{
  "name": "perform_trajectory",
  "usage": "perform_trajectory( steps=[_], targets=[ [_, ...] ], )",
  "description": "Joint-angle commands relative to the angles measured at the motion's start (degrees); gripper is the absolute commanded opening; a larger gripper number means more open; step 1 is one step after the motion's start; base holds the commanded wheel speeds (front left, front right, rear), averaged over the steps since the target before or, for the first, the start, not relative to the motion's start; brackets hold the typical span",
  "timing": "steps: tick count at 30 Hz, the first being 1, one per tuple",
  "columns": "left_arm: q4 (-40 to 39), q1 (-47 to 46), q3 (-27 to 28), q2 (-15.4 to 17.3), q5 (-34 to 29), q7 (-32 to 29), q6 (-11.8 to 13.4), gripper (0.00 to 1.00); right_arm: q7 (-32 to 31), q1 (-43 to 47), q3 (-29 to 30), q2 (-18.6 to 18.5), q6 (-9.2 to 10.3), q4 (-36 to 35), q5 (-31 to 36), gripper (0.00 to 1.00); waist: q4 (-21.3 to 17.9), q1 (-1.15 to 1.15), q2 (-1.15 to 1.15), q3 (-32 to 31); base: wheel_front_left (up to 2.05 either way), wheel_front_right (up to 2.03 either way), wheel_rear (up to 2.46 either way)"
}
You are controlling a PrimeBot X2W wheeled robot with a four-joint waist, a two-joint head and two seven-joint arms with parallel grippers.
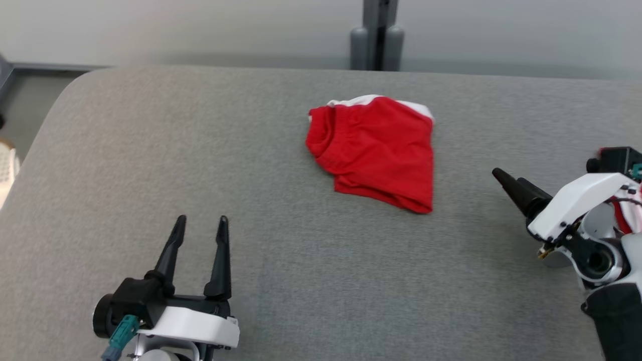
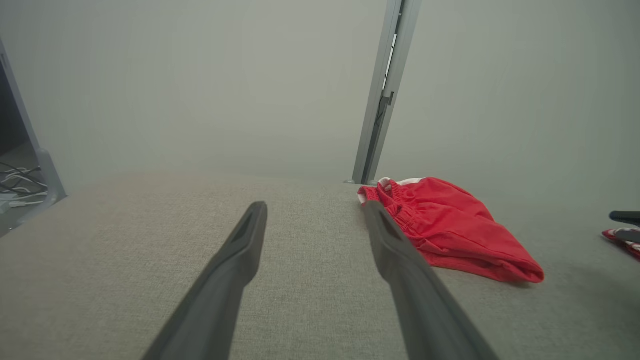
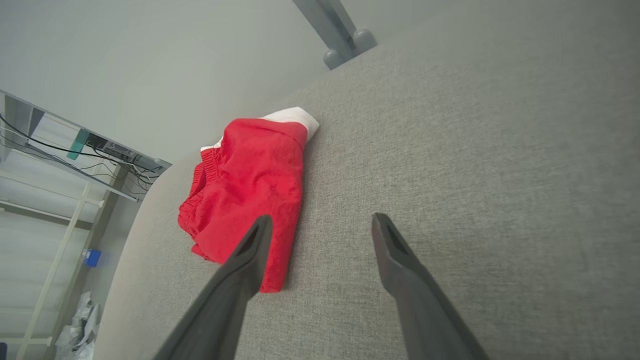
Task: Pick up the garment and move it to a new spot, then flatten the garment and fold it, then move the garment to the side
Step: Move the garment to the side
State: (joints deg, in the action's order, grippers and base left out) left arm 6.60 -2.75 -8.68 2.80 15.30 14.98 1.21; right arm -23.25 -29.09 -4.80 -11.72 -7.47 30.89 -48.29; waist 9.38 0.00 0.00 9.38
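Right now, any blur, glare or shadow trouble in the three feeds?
Head view: even light, no glare, red shorts sharp, faint shadow under them. Left wrist view: far wall hazy, left tool soft up close. Right wrist view: tilted, shorts crisp, right tool soft.

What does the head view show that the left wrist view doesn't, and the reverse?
Head view adds: the left gripper and the right gripper seen whole from above, left and right of the garment, both clear of it. Left wrist view adds: cables on the floor at the left, and the post's tall upper stretch. Shared: the red garment with white trim lying loosely folded on the grey table, the post behind it, the left gripper's open fingers.
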Motion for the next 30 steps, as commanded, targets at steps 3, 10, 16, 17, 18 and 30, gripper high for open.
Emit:
perform_trajectory(
  steps=[3, 10, 16, 17, 18, 30],
  targets=[
    [0.3, -1.6, -1.1, 0.2, -0.4, 0.1, -0.1, 1.0, -3.8, -3.2, 1.7, -0.9, -0.07, 2.7, -2.9, 1.0, 3.9, 0.0, 0.0, 3.4, 0.0, 0.0, 0.0],
    [-0.5, -3.0, -3.3, 0.2, 0.3, 0.1, 1.4, 1.0, -7.5, -9.0, 2.2, -2.8, -0.08, 8.4, -2.0, 1.0, 8.6, 0.0, 0.0, 6.1, 0.0, 0.0, 0.0],
    [-0.9, -2.9, -4.5, 0.2, 1.2, 0.1, 2.4, 1.0, -8.3, -12.1, 1.6, -3.0, -0.08, 11.5, -1.1, 1.0, 11.7, 0.0, 0.0, 7.5, 0.0, 0.0, 0.0],
    [-0.9, -2.9, -4.7, 0.2, 1.3, 0.1, 2.4, 1.0, -8.5, -12.5, 1.4, -3.0, -0.08, 12.1, -0.9, 1.0, 12.1, 0.0, 0.0, 7.6, 0.0, 0.0, 0.0],
    [-0.9, -2.9, -4.9, 0.2, 1.3, 0.1, 2.5, 1.0, -8.5, -12.8, 1.2, -3.1, -0.08, 12.5, -0.6, 1.0, 12.6, 0.0, 0.0, 7.8, 0.0, 0.0, 0.0],
    [-1.2, -3.6, -5.8, 0.2, 2.2, 0.1, 3.0, 1.0, -7.6, -16.3, -0.6, -1.7, -0.03, 17.8, 0.5, 1.0, 15.3, 0.0, 0.0, 9.6, 0.0, 0.0, 0.0]
  ],
)
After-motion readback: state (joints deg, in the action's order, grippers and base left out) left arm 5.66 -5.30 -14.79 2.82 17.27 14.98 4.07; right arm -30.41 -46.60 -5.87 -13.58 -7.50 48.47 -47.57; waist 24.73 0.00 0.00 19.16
